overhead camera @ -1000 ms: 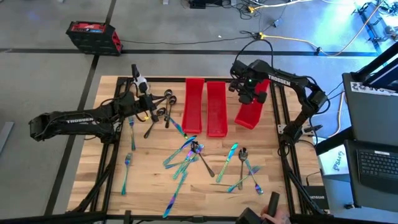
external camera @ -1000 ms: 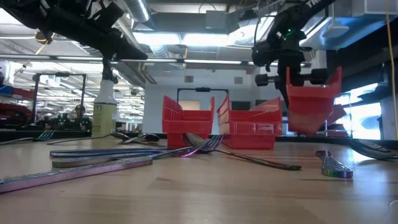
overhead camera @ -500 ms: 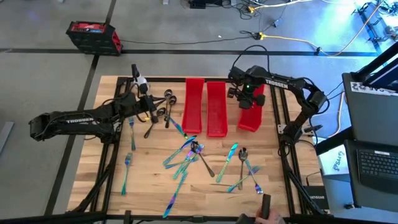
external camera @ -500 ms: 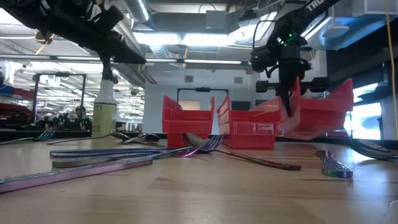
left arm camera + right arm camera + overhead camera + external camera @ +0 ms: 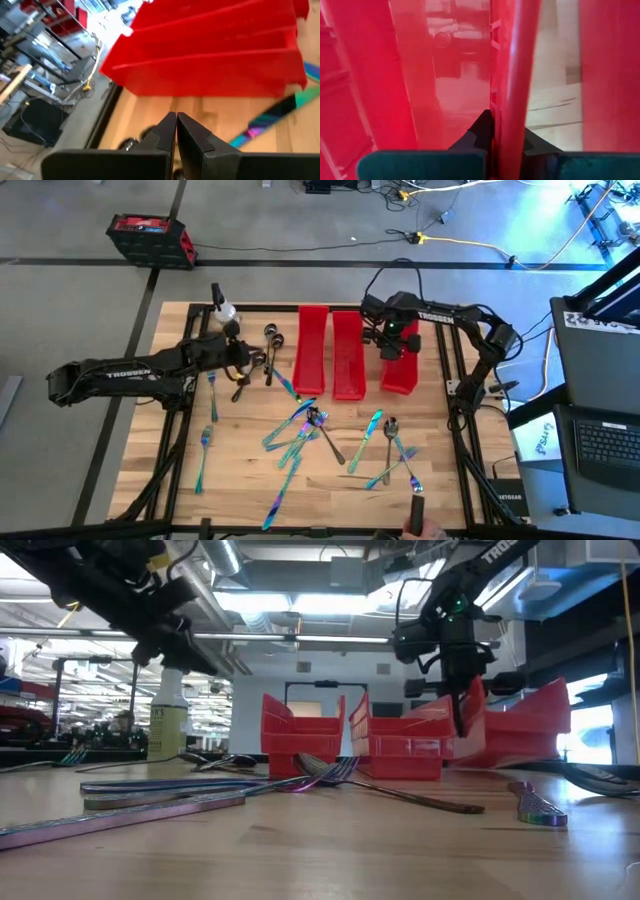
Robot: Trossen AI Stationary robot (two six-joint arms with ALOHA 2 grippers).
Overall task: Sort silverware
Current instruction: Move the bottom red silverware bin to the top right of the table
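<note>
Iridescent silverware (image 5: 305, 430) lies scattered on the wooden table's near half, with a few dark spoons (image 5: 268, 340) at the far left. Three long red bins stand side by side at the far middle. My right gripper (image 5: 392, 342) is shut on the rightmost bin (image 5: 400, 368), which sits next to the other two (image 5: 330, 352). My left gripper (image 5: 243, 360) hovers shut near the dark spoons with nothing in it; in its wrist view the shut fingers (image 5: 176, 131) point at a red bin (image 5: 210, 55) and an iridescent piece (image 5: 280, 111). My right gripper pinches one long side wall of the bin (image 5: 517, 95), one finger inside (image 5: 481, 131) the bin and one outside. The fingers point down from above, at the wall's top edge (image 5: 466, 705). The bin's bottom (image 5: 505, 755) is down at table level, about parallel to the other bins.
A spray bottle (image 5: 222, 308) stands at the far left, close to my left arm. A person's hand with a dark object (image 5: 418, 515) shows at the near edge. Bare wood lies at the near left (image 5: 235, 480).
My right gripper has come down and toward the table's left with the red bin. The bin, first lifted clear and skewed, has turned parallel to the other two and sunk to the table beside them. My left gripper has tipped downward.
</note>
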